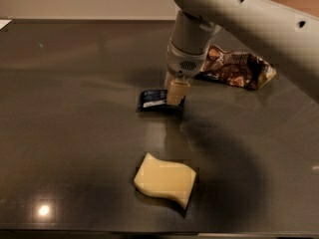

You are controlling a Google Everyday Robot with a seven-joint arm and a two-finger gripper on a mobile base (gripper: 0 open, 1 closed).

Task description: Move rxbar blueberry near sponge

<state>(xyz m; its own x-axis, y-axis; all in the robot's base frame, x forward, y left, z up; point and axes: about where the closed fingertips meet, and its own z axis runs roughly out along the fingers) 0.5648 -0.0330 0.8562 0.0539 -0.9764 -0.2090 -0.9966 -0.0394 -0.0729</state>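
Note:
The rxbar blueberry is a small dark navy wrapper with a white patch, lying flat and low over the dark table. My gripper comes down from above and is shut on the bar's right end; one beige finger shows in front of it. The sponge is a pale cream-yellow block with wavy edges. It lies on the table nearer the front edge, clearly apart from the bar and a little to its right.
A brown-and-white glossy snack bag lies behind and to the right of the gripper. My arm reaches in from the upper right. The dark table runs left; a light reflection sits near its front edge.

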